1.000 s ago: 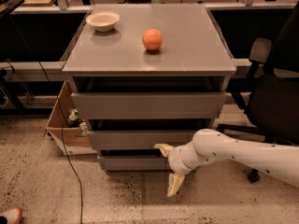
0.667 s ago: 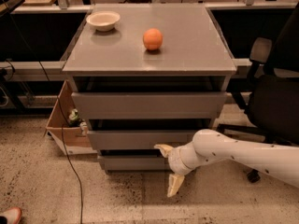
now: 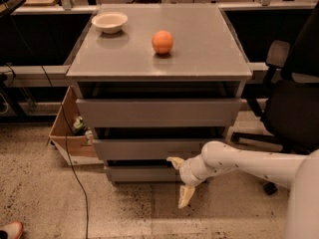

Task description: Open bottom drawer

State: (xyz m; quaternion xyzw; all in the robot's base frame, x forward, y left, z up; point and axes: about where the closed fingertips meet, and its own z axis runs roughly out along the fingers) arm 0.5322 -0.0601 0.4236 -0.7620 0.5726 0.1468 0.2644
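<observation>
The grey cabinet point(image 3: 159, 59) has three drawers. The bottom drawer point(image 3: 139, 174) is the lowest, with a slim flat grey front, and stands slightly out from the cabinet. My gripper point(image 3: 180, 179) reaches in from the right on a white arm and sits in front of the drawer's right part. Its fingers are spread: one cream fingertip point(image 3: 175, 162) is at the drawer's top edge, the other point(image 3: 185, 197) hangs below near the floor. Nothing is held between them.
A white bowl point(image 3: 109, 21) and an orange point(image 3: 162, 42) sit on the cabinet top. A cardboard box point(image 3: 70, 141) stands at the cabinet's left with a black cable point(image 3: 75, 183) on the floor. A black office chair point(image 3: 289, 103) is at the right.
</observation>
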